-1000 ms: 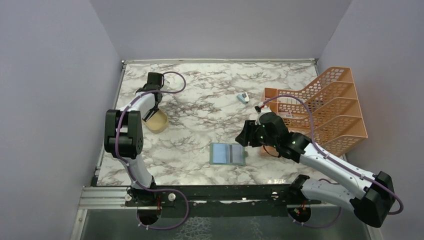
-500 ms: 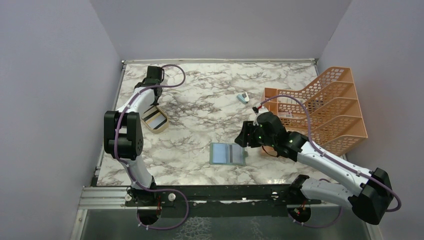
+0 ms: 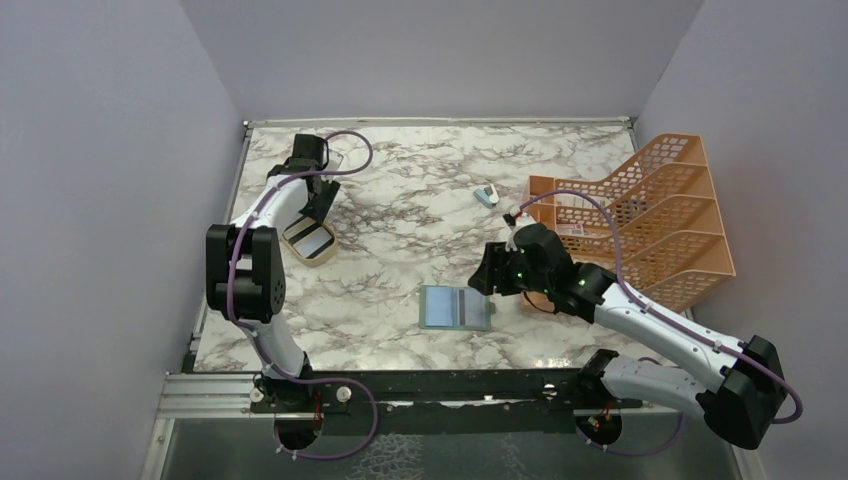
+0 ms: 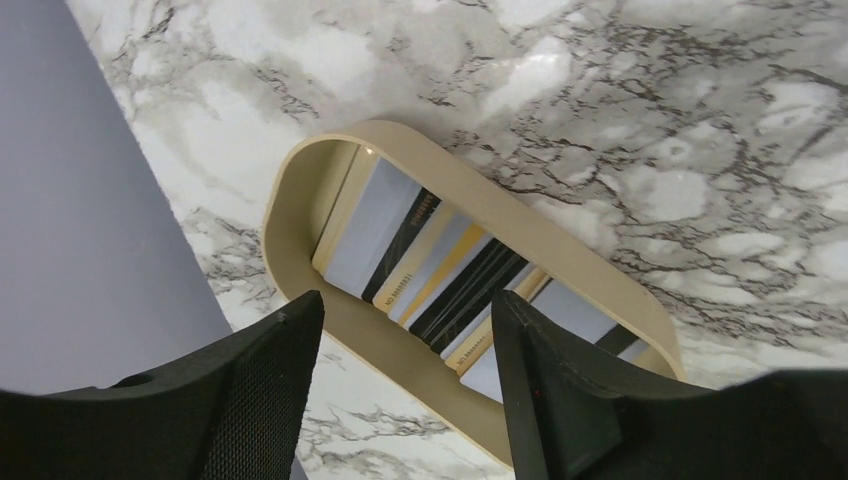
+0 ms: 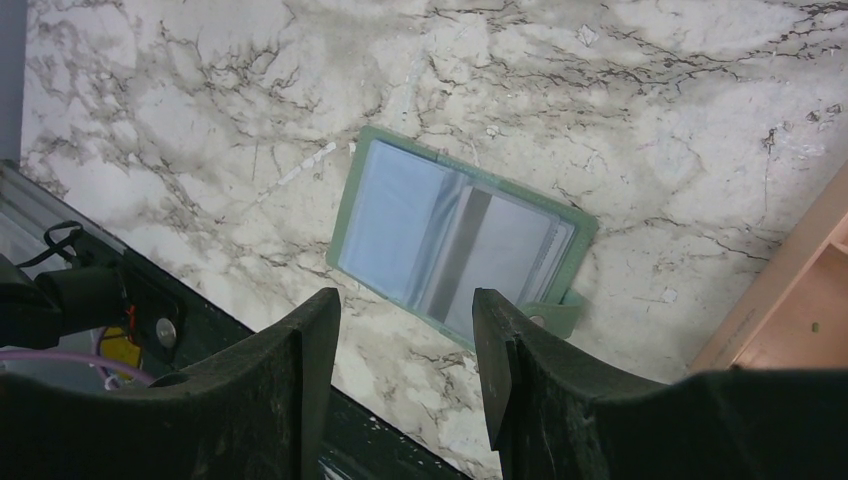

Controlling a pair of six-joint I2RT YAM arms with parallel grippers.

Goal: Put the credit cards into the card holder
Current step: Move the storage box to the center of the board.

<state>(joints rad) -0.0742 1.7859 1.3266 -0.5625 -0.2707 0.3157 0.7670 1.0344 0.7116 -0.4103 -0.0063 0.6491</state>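
the credit cards (image 4: 440, 265) lie fanned and overlapping inside the tan oval dish (image 4: 300, 170), centre of the left wrist view. they are pale grey and cream with dark stripes. the card holder (image 3: 455, 307) lies open and flat on the marble table (image 3: 400, 230), lower middle of the top view, well apart from the dish. its pale pockets show a darker band, and i cannot tell whether a card sits in one. by my reading nothing is picked up yet, so nearly the whole job is left. the left gripper (image 4: 405, 305) hangs over the dish, jaws spread, grasping nothing. the right gripper (image 5: 405, 300) hovers over the holder, likewise spread and empty. small print runs along some card edges, too fine to read. no brand shows.
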